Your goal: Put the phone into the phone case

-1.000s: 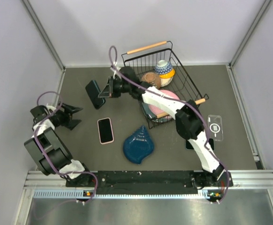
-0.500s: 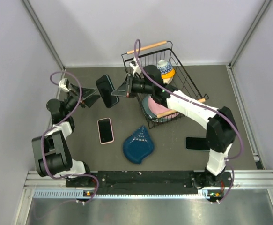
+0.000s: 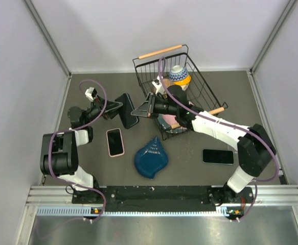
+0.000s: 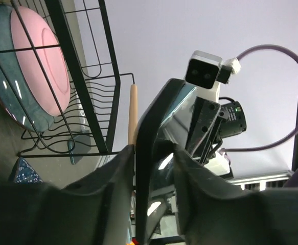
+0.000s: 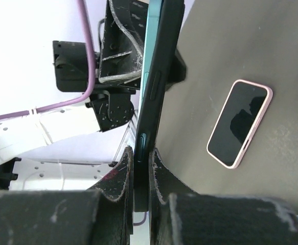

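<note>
A thin black phone case (image 3: pixel 127 109) hangs above the table at centre left, held edge-on. A teal strip along it (image 5: pixel 150 51) looks like the phone seated in it; I cannot tell how far. My right gripper (image 3: pixel 138 111) is shut on its right end, both pads pressed against it (image 5: pixel 141 158). My left gripper (image 3: pixel 117 108) straddles the other end (image 4: pixel 154 153). The case (image 4: pixel 147 138) lies against one finger (image 4: pixel 108 184), with a gap to the other. A second phone (image 3: pixel 115 141) with a pink rim lies flat on the table below.
A black wire basket (image 3: pixel 189 56) holds bowls and a pink plate (image 4: pixel 36 61) just right of the grippers. A blue shell-shaped dish (image 3: pixel 151 157) sits front centre. A dark bare phone (image 3: pixel 218 156) lies at front right. Grey walls close in both sides.
The right gripper has carried the black case right and nearer. The left gripper has followed from the far left, and its jaws have narrowed around the case's other end.
</note>
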Robot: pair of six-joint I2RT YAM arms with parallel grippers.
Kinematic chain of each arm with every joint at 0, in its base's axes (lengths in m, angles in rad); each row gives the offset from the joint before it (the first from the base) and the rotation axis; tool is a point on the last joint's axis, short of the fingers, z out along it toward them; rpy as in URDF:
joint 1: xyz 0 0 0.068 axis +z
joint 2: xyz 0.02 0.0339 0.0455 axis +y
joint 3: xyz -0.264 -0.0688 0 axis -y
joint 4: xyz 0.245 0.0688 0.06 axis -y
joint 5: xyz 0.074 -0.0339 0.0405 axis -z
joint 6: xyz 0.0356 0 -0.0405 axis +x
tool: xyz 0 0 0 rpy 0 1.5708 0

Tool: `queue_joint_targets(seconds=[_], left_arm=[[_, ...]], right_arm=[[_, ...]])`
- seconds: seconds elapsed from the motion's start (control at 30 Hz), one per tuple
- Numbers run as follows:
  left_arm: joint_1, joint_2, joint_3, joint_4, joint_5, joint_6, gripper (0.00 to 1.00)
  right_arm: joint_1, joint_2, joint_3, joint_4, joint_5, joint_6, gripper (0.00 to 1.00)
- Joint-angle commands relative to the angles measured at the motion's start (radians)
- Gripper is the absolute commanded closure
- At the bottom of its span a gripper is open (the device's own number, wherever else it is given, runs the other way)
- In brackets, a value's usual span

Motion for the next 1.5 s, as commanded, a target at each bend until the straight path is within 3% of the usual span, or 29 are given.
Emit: queue_joint_targets(seconds=[0.0, 0.03, 0.07, 0.2, 0.23, 0.33, 0.43, 0.63, 0.83, 1.47], left_arm=[[-0.021, -0.021, 0.002, 0.392, 0.014, 0.008, 0.72], [-0.033, -0.022, 0.011, 0.392, 0.022, 0.008, 0.81], [-0.039, -0.021, 0.016, 0.392, 0.028, 0.001, 1.00], [-0.065, -0.016, 0.034, 0.392, 0.071, -0.012, 1.00], [-0.071, -0.016, 0.039, 0.392, 0.083, -0.014, 1.00], [-0.094, -0.027, 0.050, 0.390, 0.131, -0.012, 1.00], [-0.142, -0.040, 0.054, 0.392, 0.163, -0.008, 1.00], [-0.234, -0.051, 0.096, 0.390, 0.226, -0.002, 1.00], [-0.262, -0.077, 0.116, 0.392, 0.238, 0.001, 1.00], [-0.271, -0.076, 0.151, 0.392, 0.258, -0.006, 1.00]], right_arm=[[-0.002, -0.100, 0.016, 0.157, -0.020, -0.002, 1.00], [-0.003, -0.100, 0.014, 0.131, -0.023, -0.011, 0.99], [-0.003, -0.105, 0.016, 0.111, -0.024, -0.022, 0.96], [-0.005, -0.137, 0.016, 0.027, -0.011, -0.110, 0.77], [-0.006, -0.146, 0.017, 0.010, -0.011, -0.126, 0.65], [-0.034, -0.180, 0.011, -0.036, -0.025, -0.155, 0.45], [-0.074, -0.200, 0.013, -0.087, -0.059, -0.180, 0.32], [-0.117, -0.226, 0.001, -0.119, -0.134, -0.186, 0.29], [-0.120, -0.265, -0.038, -0.102, -0.143, -0.181, 0.33], [-0.140, -0.328, -0.053, -0.275, 0.032, -0.262, 0.26]])
